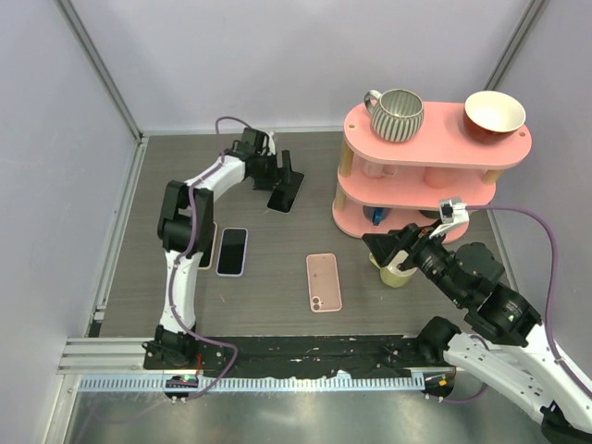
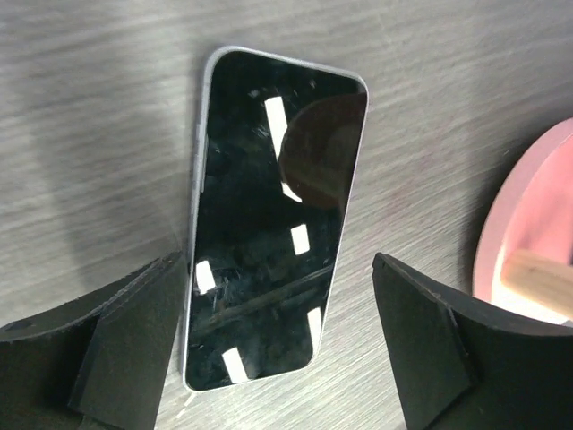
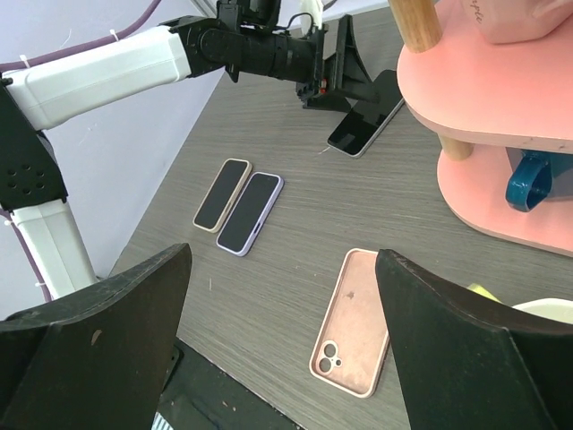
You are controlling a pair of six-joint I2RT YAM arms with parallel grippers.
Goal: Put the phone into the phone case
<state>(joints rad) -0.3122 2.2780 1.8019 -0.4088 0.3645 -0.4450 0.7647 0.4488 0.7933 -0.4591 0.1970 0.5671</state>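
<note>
A phone with a black screen and pale rim lies face up on the grey table; it also shows in the top view and the right wrist view. My left gripper is open, one finger on each side of the phone's near end; in the top view the left gripper is over it. The empty pink phone case lies open side up mid-table. My right gripper is open and empty, above and to the right of the case, seen in the top view by the shelf.
A purple-cased phone and a beige-cased phone lie side by side at the left. A pink three-tier shelf stands at the right with a striped mug and a bowl. A yellow-green cup stands below the right gripper.
</note>
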